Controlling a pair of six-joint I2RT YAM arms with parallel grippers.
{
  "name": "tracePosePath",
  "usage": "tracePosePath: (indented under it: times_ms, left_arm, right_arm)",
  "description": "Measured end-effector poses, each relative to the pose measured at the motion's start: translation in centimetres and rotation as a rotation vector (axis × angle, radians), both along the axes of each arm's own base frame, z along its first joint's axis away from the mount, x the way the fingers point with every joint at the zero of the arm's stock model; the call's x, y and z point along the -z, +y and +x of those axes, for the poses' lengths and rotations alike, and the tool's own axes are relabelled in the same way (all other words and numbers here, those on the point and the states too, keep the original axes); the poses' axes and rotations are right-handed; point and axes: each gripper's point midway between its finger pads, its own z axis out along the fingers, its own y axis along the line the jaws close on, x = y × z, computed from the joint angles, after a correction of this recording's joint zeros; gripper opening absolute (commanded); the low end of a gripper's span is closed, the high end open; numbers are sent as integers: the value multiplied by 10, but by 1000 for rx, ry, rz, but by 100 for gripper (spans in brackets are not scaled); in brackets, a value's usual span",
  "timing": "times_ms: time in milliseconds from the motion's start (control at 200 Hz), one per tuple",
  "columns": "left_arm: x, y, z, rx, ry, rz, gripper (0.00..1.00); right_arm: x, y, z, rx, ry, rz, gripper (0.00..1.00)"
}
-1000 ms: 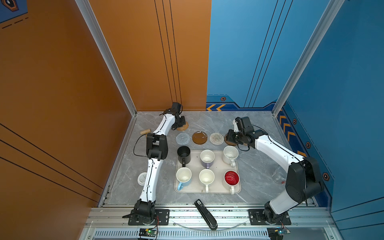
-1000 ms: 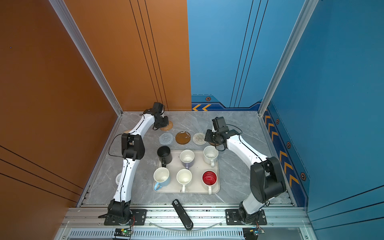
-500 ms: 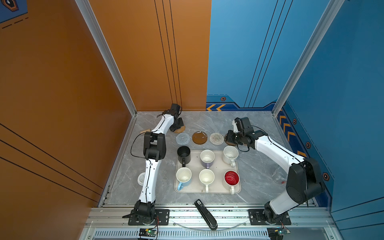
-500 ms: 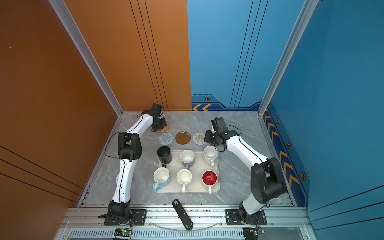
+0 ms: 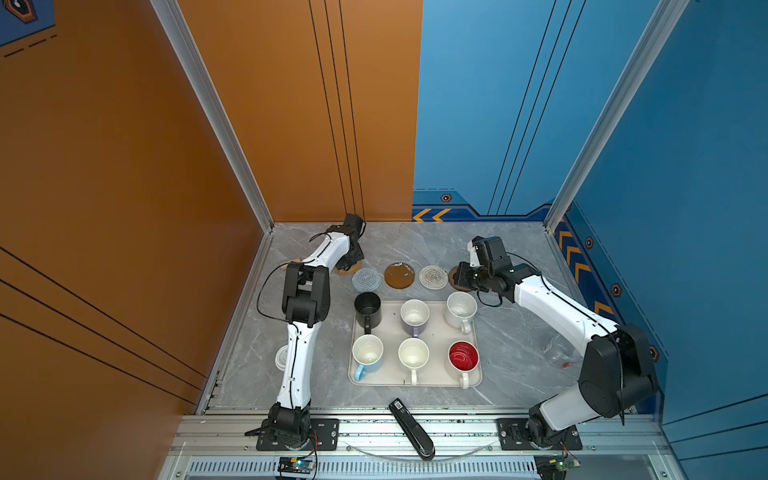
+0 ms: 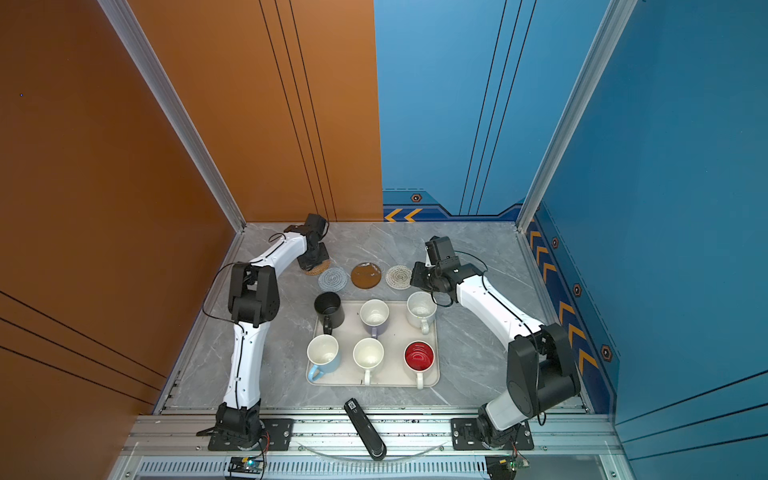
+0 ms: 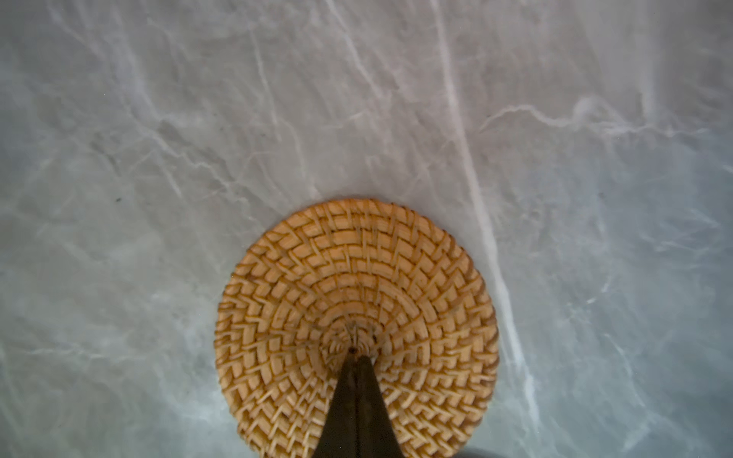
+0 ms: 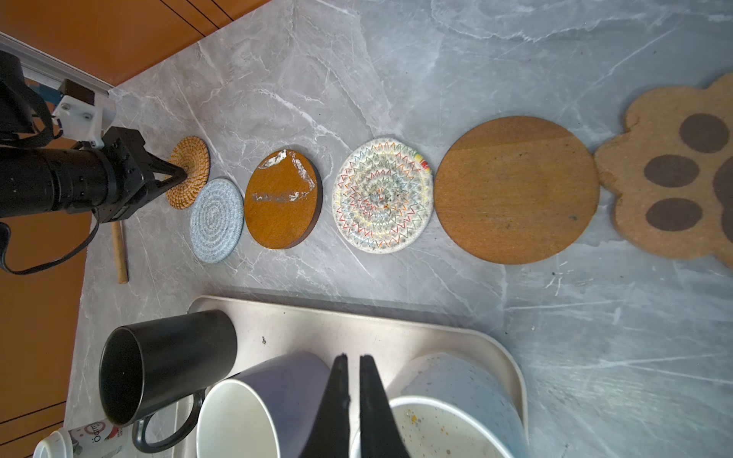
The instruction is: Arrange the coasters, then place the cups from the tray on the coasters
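Note:
Six coasters lie in a row behind the tray [image 5: 432,380]: woven rattan [image 8: 188,172], grey crochet [image 8: 217,220], brown disc [image 8: 282,198], white crochet [image 8: 382,194], second brown disc [image 8: 515,190], paw shape [image 8: 674,182]. My left gripper [image 7: 357,357] is shut, its tips pressed on the rattan coaster [image 7: 357,277] at the row's left end [image 5: 348,270]. On the tray stand the black [image 5: 368,309], lavender [image 5: 414,316], speckled [image 5: 460,309], light blue [image 5: 368,355], white [image 5: 413,355] and red-inside [image 5: 463,357] cups. My right gripper [image 8: 353,357] hovers shut and empty above the row's right end [image 5: 457,279].
A printed cup with a white lid [image 5: 281,357] stands left of the tray beside my left arm. A clear jar [image 5: 559,353] stands at the right, by my right arm. A wooden stick [image 8: 119,250] lies near the left wall. A black handheld device [image 5: 411,428] rests on the front rail.
My left gripper has slid the rattan coaster forward and a little left, to beside the grey coaster. The right arm has barely moved.

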Motion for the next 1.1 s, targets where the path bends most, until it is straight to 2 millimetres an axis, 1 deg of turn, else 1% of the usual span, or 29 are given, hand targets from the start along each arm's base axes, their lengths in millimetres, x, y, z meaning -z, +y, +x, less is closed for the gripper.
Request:
tracePosePath:
  times_ms: [180,501,681,876,971,1096]
  left_arm:
    - [1,10,-13,-45,4,31,0]
    - [2,20,-34,-77,17,65,0]
    - [2,26,-51,-86,34,81,0]
    - [3,26,-67,-88,40,99,0]
    - [3,27,-74,-92,46,106,0]
    - [3,25,-77,-87,46,119,0]
  right_arm:
    - [0,0,0,-1,-1,0,8]
    - [0,2,-1,-6,-1,3,8]
    - [0,4,-2,-13,1,6,8]
    - [7,4,-7,-19,19,5,8]
    - [6,4,-10,-25,18,12,8]
    - [2,4,-13,-28,9,19,8]
